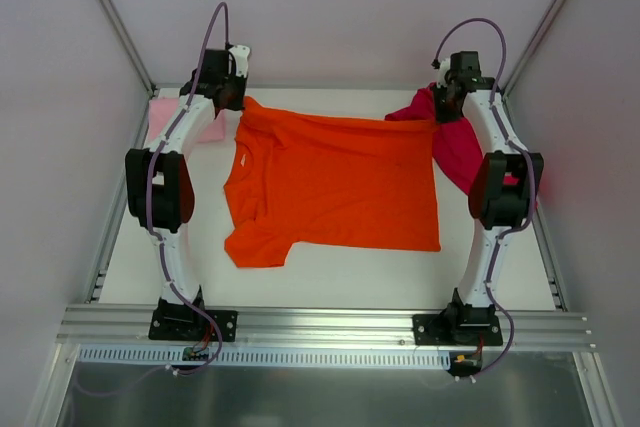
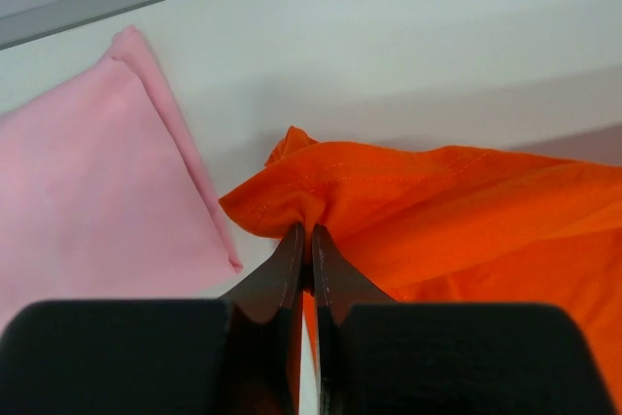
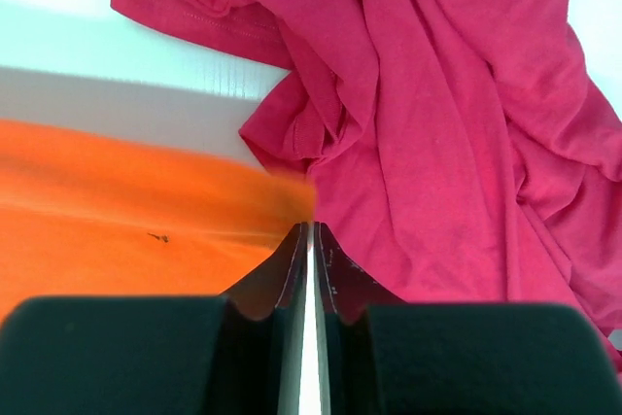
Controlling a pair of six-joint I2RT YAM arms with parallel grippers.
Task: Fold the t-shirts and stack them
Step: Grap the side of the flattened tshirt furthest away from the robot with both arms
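The bright orange t-shirt (image 1: 335,182) lies spread across the middle of the white table, collar to the left. My left gripper (image 1: 232,99) is shut on its far left edge, and in the left wrist view the orange cloth (image 2: 466,211) bunches at the gripper's (image 2: 309,232) closed tips. My right gripper (image 1: 443,107) pinches the far right corner; the orange cloth (image 3: 117,201) ends blurred right at the shut gripper (image 3: 311,228). The light pink t-shirt (image 1: 170,119) (image 2: 87,182) lies folded flat at the far left. The magenta t-shirt (image 1: 458,147) (image 3: 437,123) is crumpled at the far right, under the right arm.
A bare strip of table (image 1: 340,272) runs between the orange shirt and the aluminium rail (image 1: 320,325) that carries both arm bases. Grey enclosure walls and frame posts close in the left, right and back sides.
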